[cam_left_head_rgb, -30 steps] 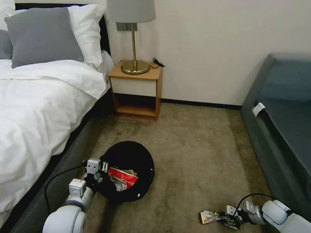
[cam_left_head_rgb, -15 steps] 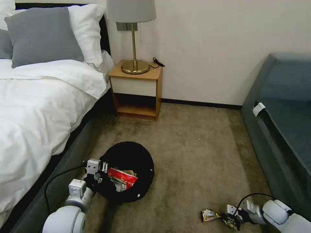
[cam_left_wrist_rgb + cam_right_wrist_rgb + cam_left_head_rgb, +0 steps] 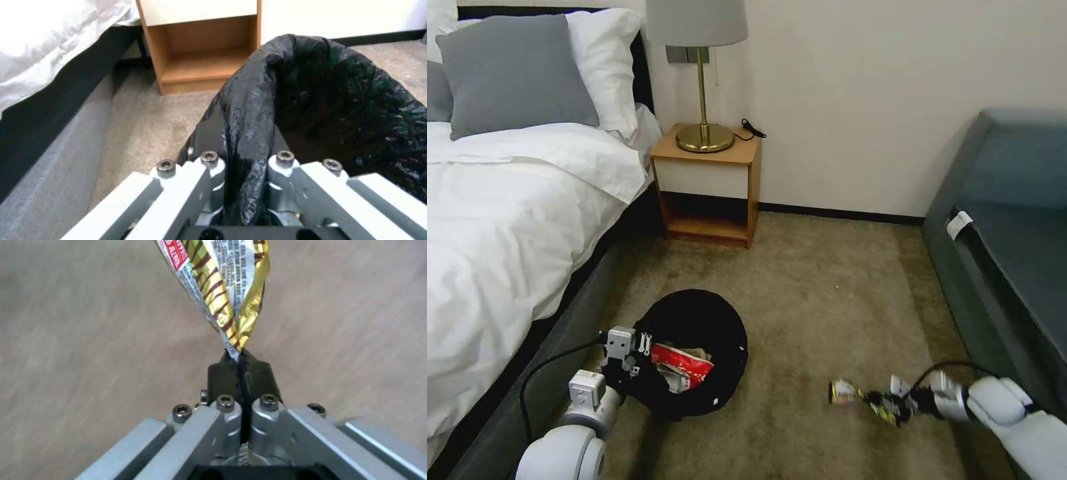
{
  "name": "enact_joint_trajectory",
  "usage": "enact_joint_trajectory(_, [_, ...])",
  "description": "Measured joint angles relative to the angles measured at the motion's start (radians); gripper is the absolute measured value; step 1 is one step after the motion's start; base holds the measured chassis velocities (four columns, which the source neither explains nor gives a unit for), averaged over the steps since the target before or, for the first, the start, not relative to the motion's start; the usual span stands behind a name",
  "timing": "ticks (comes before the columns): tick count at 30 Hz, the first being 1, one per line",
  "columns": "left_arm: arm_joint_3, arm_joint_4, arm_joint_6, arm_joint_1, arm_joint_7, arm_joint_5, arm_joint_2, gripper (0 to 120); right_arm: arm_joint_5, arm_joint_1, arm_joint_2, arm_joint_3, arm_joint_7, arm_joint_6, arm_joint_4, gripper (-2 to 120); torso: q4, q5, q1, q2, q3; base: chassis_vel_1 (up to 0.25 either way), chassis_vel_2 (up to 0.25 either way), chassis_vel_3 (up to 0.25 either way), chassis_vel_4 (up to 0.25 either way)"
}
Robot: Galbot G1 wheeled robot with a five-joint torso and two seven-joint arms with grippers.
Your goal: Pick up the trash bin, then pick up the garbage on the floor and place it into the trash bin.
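Note:
The trash bin (image 3: 707, 327), round and lined with a glossy black bag, hangs low beside the bed with my left gripper (image 3: 639, 363) shut on its near rim. In the left wrist view the fingers pinch the bag's folded edge (image 3: 247, 160). A red-and-white packet (image 3: 684, 363) and other crumpled garbage lie inside the bin. To the right, my right gripper (image 3: 872, 402) is shut on a gold-and-black snack wrapper (image 3: 844, 392), held above the carpet. The right wrist view shows the wrapper (image 3: 227, 283) sticking out from the shut gripper (image 3: 240, 355).
The bed (image 3: 500, 220) runs along the left. A wooden nightstand (image 3: 707, 187) with a brass lamp (image 3: 700, 80) stands against the far wall. A dark grey sofa (image 3: 1014, 240) lines the right. Open carpet (image 3: 827, 293) lies between bin and sofa.
My right gripper has lifted the snack wrapper off the carpet and carried it up and left, toward the bin. The left gripper and bin have barely moved.

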Motion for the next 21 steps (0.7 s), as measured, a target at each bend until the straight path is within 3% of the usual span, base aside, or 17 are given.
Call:
enact_joint_trajectory(9, [0.027, 0.007, -0.01, -0.003, 0.0, 0.012, -0.025, 7, 0.113, 0.216, 0.065, -0.058, -0.009, -0.082, 0.066, 0, 0.0002, -0.0001, 0.0, 0.0, 0.0, 0.0, 0.0, 0.0, 0.0])
enact_joint_trajectory(18, [0.029, 0.019, -0.033, 0.002, 0.0, 0.018, -0.036, 7, 0.333, 0.244, 0.11, -0.077, 0.062, -0.163, 0.165, 0, 0.0, 0.0, 0.0, 0.0, 0.0, 0.0, 0.0, 0.0, 0.0])
enact_joint_trajectory(21, [0.044, 0.029, -0.036, 0.002, -0.005, 0.024, -0.055, 7, 0.449, 0.22, 0.14, -0.115, 0.139, -0.2, 0.224, 0, -0.0001, 0.0003, 0.0, 0.0, 0.0, 0.0, 0.0, 0.0, 0.0])
